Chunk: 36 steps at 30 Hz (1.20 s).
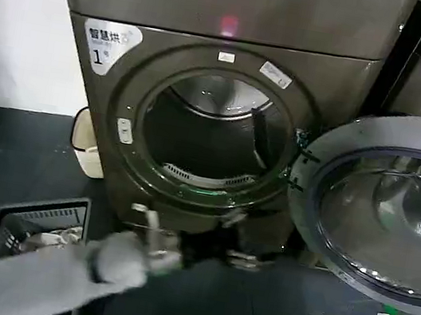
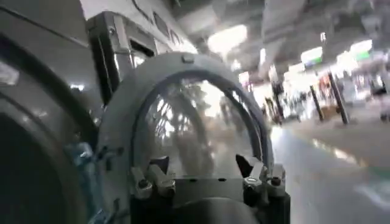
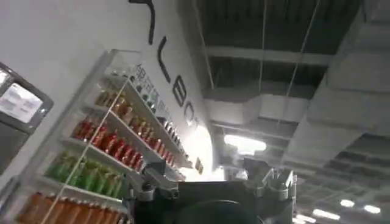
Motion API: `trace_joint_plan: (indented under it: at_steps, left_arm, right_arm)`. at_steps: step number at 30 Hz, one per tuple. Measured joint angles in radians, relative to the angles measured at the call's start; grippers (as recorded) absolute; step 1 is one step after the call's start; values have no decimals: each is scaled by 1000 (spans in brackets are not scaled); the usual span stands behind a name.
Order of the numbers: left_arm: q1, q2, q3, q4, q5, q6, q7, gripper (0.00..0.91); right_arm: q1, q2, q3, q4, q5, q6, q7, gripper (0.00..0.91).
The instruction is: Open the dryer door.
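Below the dryer's open drum mouth (image 1: 213, 130), the left gripper (image 1: 151, 232) hangs with fingers (image 2: 152, 178) apart and empty, while the dryer door (image 1: 385, 203) stands swung wide on its right-side hinge. Risk now: the arm may clip the door edge and knock it back toward shut.

drum mouth clear, door swung wide to the right

the dryer door (image 1: 384, 204) stands fully open, leaving the round opening (image 1: 213, 134) unblocked from the front. the left gripper (image 1: 155, 239) hangs low before the dryer, jaws apart. a basket (image 1: 28, 234) sits on the floor at left, a cream container (image 1: 84, 140) beside the dryer.
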<state>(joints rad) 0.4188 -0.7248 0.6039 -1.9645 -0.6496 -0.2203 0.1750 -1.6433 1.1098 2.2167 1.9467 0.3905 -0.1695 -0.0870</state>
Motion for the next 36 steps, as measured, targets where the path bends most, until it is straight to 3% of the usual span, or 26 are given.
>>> trace_joint_plan:
  at_steps: [5, 17, 24, 36]
  left_arm:
    - [32, 225, -45, -67, 3, 103, 85, 907]
    - [135, 609, -160, -27, 101, 156, 200, 907]
    - [161, 749, -179, 26, 167, 244, 260, 907]
    - [214, 874, -174, 120, 270, 229, 381, 907]
  right_arm:
    - [21, -8, 4, 14, -39, 1, -4, 907]
    - [61, -24, -14, 21, -69, 2, -14, 907]
    - [67, -37, -22, 7, -70, 5, -15, 907]
    - [67, -35, -25, -2, -67, 12, -16, 907]
